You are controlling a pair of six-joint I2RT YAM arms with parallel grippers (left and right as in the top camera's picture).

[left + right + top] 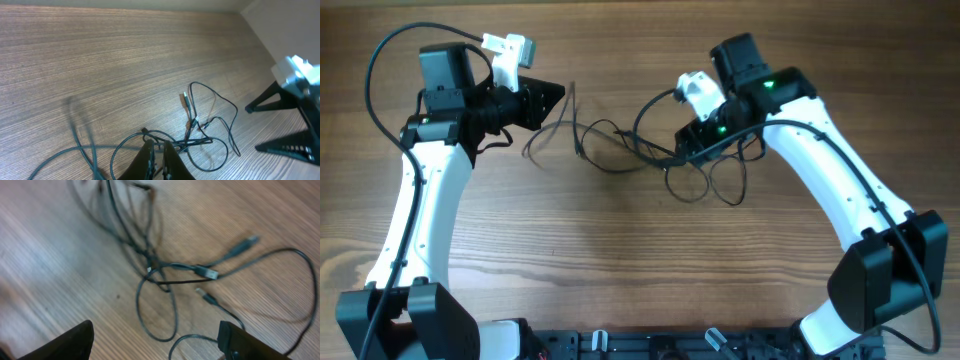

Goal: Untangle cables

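Several cables (152, 270) just beneath right gripper (156, 340)

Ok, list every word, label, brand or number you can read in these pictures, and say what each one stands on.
None: no readable text in any view.
The thin black cables, their small plug ends, the brown wooden table, the white-and-black left arm and right arm show no legible marks.
The green lights are plain lamps, not signs.

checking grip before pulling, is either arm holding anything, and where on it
Left gripper shut, empty; right gripper open, empty.
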